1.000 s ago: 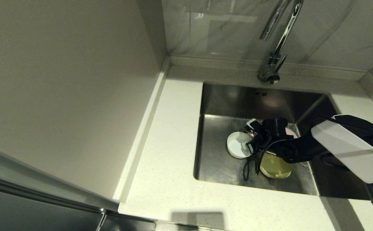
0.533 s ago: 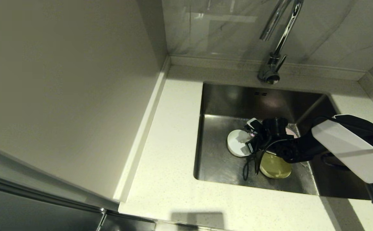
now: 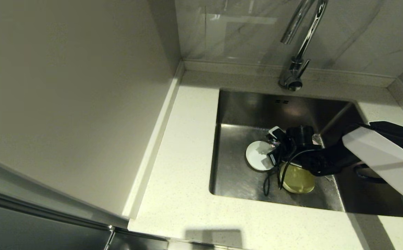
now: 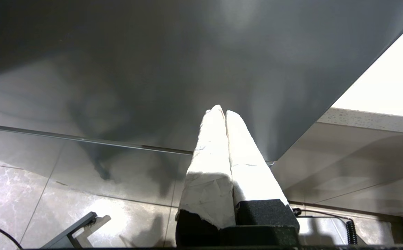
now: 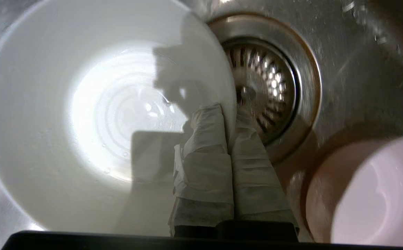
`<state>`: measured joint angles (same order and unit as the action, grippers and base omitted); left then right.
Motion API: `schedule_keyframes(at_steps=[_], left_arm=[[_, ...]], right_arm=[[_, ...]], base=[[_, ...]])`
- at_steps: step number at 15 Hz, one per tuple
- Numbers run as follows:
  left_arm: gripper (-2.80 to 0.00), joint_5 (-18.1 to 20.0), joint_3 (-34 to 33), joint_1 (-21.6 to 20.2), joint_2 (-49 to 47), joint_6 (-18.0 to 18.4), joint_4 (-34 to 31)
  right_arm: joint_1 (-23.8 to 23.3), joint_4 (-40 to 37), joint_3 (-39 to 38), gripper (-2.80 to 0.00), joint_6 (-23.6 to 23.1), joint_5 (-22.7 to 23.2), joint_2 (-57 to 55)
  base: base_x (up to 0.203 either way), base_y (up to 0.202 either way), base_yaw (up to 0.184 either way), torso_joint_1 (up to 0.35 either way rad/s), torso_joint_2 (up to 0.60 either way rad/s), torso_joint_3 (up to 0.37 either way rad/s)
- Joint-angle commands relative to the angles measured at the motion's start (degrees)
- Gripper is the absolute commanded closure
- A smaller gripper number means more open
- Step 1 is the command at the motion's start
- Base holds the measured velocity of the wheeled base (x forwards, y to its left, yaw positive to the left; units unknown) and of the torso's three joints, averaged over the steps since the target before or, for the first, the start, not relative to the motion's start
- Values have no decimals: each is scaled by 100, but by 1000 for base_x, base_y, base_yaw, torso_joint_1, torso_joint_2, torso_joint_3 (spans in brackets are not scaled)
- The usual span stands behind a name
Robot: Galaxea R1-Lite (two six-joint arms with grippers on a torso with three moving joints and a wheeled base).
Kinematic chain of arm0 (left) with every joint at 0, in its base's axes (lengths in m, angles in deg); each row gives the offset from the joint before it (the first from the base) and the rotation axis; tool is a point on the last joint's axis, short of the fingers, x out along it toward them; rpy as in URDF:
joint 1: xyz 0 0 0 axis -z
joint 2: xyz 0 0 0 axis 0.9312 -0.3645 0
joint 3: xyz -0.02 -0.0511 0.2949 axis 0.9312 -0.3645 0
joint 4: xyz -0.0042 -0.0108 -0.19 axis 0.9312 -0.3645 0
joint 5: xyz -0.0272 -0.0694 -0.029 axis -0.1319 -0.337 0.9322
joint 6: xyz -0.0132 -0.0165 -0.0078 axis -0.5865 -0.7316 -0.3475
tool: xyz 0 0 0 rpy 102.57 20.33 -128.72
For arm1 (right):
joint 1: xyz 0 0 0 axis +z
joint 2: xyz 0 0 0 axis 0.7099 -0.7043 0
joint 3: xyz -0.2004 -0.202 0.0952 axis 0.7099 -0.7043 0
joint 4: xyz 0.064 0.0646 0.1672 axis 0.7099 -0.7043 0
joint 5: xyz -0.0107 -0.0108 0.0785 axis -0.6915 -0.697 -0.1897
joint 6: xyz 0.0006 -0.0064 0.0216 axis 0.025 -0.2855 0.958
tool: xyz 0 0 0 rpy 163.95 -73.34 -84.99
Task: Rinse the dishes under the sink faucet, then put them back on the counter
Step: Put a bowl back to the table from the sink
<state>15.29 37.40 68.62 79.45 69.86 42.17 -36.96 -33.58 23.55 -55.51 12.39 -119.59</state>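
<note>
R gripper (image 5: pixel 230 113) pinching rim of white bowl (image 5: pixel 66 114) on sink (image 3: pixel 236 173) floor by drain; L gripper (image 4: pixel 223 113) pressed together, parked

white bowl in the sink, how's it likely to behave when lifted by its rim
The white bowl looks thin and plastic, so probably light and stiff. Droplets on its glossy inside suggest it could slip. The right gripper pinches only one edge, so the bowl may tilt as it rises.
</note>
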Motion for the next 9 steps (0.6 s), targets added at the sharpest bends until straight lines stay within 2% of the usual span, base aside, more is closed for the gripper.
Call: schedule_keyframes(at_steps=[1, 6, 9], left_arm=[[0, -3, 0, 0, 9, -3, 2], [0, -3, 0, 0, 9, -3, 2], [0, -3, 0, 0, 9, -3, 2]], right_arm=[[-5, 18, -416, 0, -12, 7, 469], [-47, 3, -1489, 0, -4, 96, 1579], [-84, -268, -1773, 0, 2, 187, 2139]], base=[[0, 0, 0, 0, 0, 0], [0, 0, 0, 0, 0, 0], [0, 0, 0, 0, 0, 0]])
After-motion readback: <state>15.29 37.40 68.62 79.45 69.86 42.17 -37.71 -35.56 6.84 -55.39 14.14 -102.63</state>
